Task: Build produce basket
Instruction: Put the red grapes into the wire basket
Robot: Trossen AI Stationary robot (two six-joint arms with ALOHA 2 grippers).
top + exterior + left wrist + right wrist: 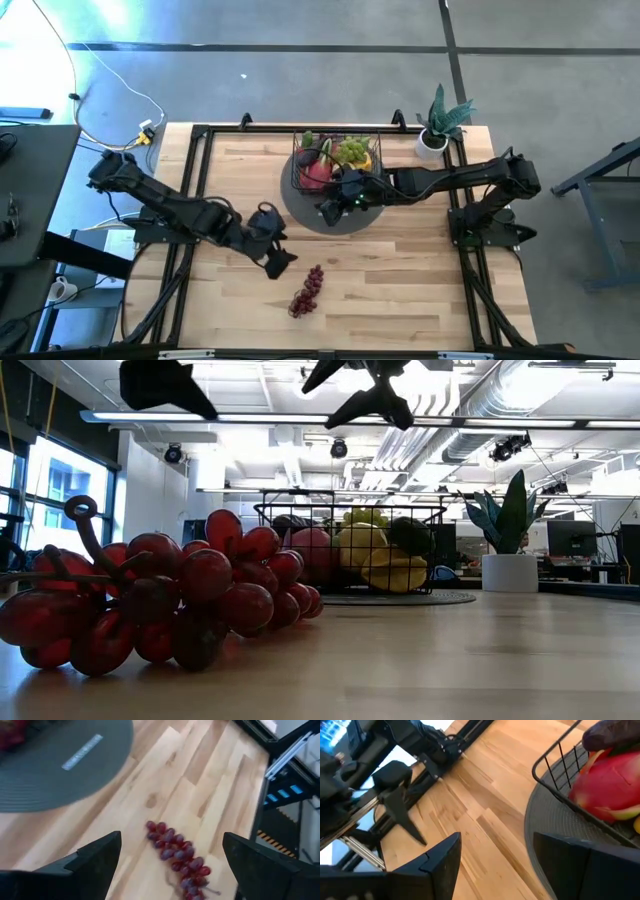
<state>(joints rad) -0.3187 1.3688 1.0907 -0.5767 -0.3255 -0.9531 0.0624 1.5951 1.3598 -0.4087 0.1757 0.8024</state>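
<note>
The red grapes [307, 291] lie alone on the surface, near of the basket [334, 165], which is already well filled. The left tool [279, 258] hovers open just beside them; it should straddle the bunch's middle. The right tool [335, 208], also open, waits beside the basket.

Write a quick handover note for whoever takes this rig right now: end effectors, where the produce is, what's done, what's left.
Left end effector: open, empty, hovering above the table just short of the red grapes.
Right end effector: open, empty, over the grey disc at the basket's near edge.
Done: basket sits on the disc, loaded with a pink dragon fruit, green grapes and yellow fruit.
Left: the red grapes lie alone on the wood; pick them up and add them.
</note>
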